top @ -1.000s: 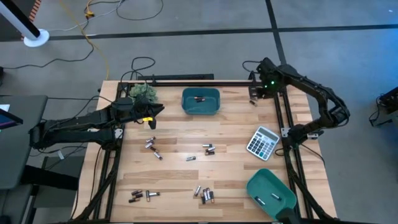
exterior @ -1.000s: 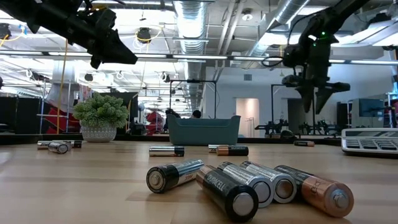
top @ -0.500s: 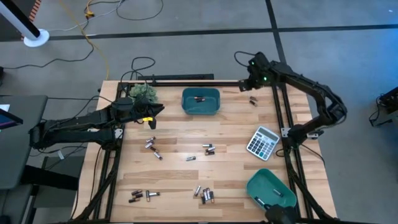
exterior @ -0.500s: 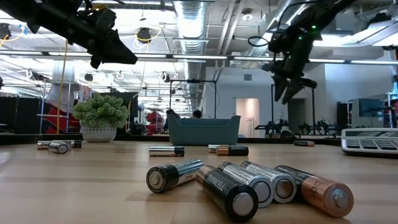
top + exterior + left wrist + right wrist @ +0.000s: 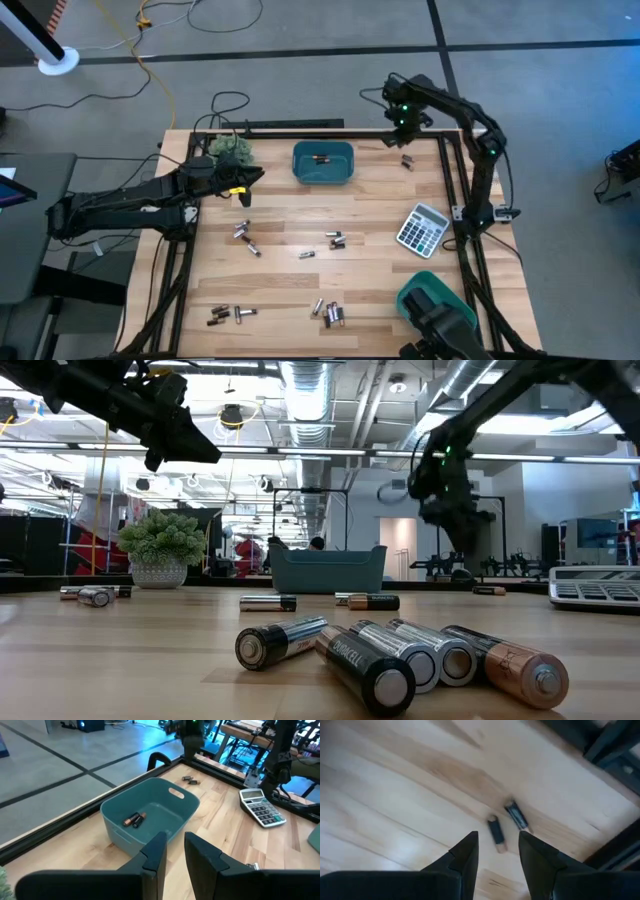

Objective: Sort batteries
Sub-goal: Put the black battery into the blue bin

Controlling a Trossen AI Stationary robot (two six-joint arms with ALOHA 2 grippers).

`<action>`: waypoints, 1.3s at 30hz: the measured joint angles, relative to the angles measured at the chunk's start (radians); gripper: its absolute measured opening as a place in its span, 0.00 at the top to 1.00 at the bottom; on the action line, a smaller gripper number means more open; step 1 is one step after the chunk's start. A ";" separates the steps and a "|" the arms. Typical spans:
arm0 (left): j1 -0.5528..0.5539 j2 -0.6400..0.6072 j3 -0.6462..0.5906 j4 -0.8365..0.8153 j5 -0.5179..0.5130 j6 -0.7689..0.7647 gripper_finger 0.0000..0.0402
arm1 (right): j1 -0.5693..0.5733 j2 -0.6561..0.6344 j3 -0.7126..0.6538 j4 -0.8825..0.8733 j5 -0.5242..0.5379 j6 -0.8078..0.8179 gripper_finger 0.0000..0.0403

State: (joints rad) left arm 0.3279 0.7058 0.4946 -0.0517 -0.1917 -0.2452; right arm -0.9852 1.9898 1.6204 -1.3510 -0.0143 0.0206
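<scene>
Small dark and silvery batteries lie on their sides in loose groups on the wooden table: (image 5: 245,233), (image 5: 335,240), (image 5: 330,314), (image 5: 225,315). A pair lies near the far right corner (image 5: 406,160). Two more rest inside the far teal bin (image 5: 300,168), seen also as batteries (image 5: 135,820) in the left wrist view. My left gripper (image 5: 250,190) hovers nearly closed, left of that bin, holding nothing. My right gripper (image 5: 400,125) hangs open above the far right pair (image 5: 495,832), clear of them.
A second teal bin (image 5: 440,292) sits at the near right corner, partly under a dark arm part. A grey-white calculator (image 5: 422,228) lies near the right edge. A small potted plant (image 5: 230,150) stands at the far left. Black frame rails line the table's edges.
My right gripper has swung toward the table's left along the far edge, turning as it went, and now hangs over the battery pair near the far right corner. The batteries and bins lie where they were.
</scene>
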 joint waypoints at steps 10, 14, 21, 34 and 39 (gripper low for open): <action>0.000 0.000 0.000 -0.001 -0.016 -0.012 0.85 | -0.001 0.140 0.010 -0.107 0.141 -0.109 0.62; 0.000 0.000 0.000 -0.001 -0.034 -0.013 0.85 | 0.004 0.165 0.010 -0.107 0.147 -0.126 0.62; 0.000 0.000 0.000 -0.002 -0.035 -0.027 0.85 | 0.003 0.214 0.010 -0.104 0.148 -0.139 0.62; 0.000 0.000 0.000 -0.002 -0.035 -0.055 0.85 | 0.024 0.272 0.040 -0.083 0.162 -0.172 0.68; 0.000 0.000 0.000 -0.002 -0.034 -0.067 0.85 | 0.031 0.274 0.040 -0.091 0.162 -0.174 0.83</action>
State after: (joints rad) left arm 0.3279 0.7059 0.4946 -0.0538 -0.2256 -0.3119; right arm -0.9539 2.2639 1.6604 -1.4424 0.1482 -0.1532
